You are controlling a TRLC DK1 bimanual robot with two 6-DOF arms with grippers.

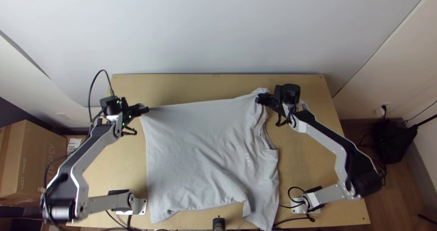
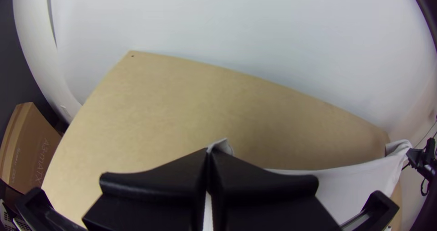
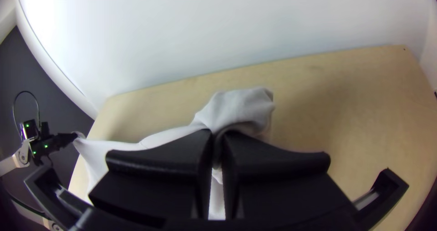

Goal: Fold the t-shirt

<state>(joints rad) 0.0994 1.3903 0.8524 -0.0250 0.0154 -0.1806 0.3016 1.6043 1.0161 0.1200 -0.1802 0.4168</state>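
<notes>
T-shirt held at two points along its far side. The pale grey t-shirt (image 1: 195,144) lies spread over the middle of the wooden bench (image 1: 205,83), not folded over on itself as a whole, its neck opening (image 1: 269,140) toward the right. Small pale lettering (image 1: 248,160) is seen on the cloth just left of that opening.

Far left: the left pincer (image 1: 145,109) is closed on the far left corner of the shirt; a small tuft of cloth (image 2: 221,145) stands out between its black fingers (image 2: 154,183). Far right: the right pincer (image 1: 258,99) is closed on the cloth at the far right, where the fabric is gathered into a bunched, rounded lump (image 3: 239,106) beyond the fingertips. Between the two, the far edge runs nearly straight.

The left part of the shirt is fairly smooth; wrinkles run through its middle and right part. The near edge is uneven, with a small curl of cloth near the near left corner, and a sleeve (image 1: 264,213) extends toward the near right.

Surroundings: a cardboard box (image 1: 36,163) stands left of the bench, and a black bag (image 1: 393,142) lies to its right.
</notes>
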